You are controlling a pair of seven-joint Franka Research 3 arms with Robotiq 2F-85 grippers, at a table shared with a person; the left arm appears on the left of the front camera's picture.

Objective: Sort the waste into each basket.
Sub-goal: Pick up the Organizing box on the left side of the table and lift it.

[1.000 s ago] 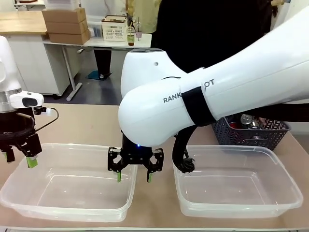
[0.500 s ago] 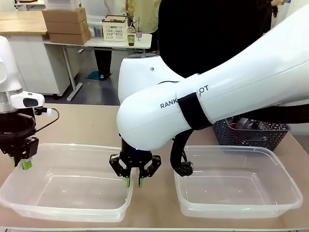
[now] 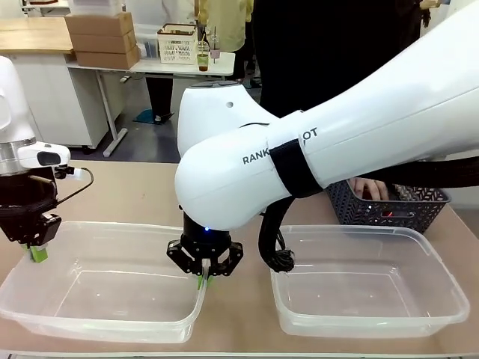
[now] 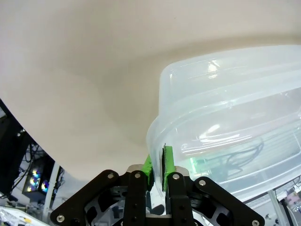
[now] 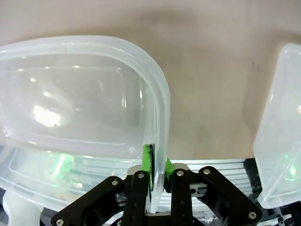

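Two clear plastic baskets stand side by side at the near edge, the left basket (image 3: pixel 112 226) and the right basket (image 3: pixel 359 231), both with nothing in them. My left gripper (image 3: pixel 36 252) is shut on the left basket's left rim; in the left wrist view its green pads (image 4: pixel 151 165) pinch the rim of that basket (image 4: pixel 225 117). Reaching across the middle, my right gripper (image 3: pixel 203 279) is shut on the same basket's right wall, and its pads (image 5: pixel 148 160) clamp the wall of the basket (image 5: pixel 94 94). The waste is hidden behind my right arm and a person's hand.
A dark mesh basket (image 3: pixel 389 212) stands behind the right basket, with a person's hand (image 3: pixel 367 187) reaching into it. My bulky right arm (image 3: pixel 299 149) spans the middle of the table. Bare tabletop (image 3: pixel 135 191) lies behind the left basket.
My right gripper has closed from wide open onto the left basket's right wall. My left gripper has closed on its left rim. A person's hand has come into the mesh basket.
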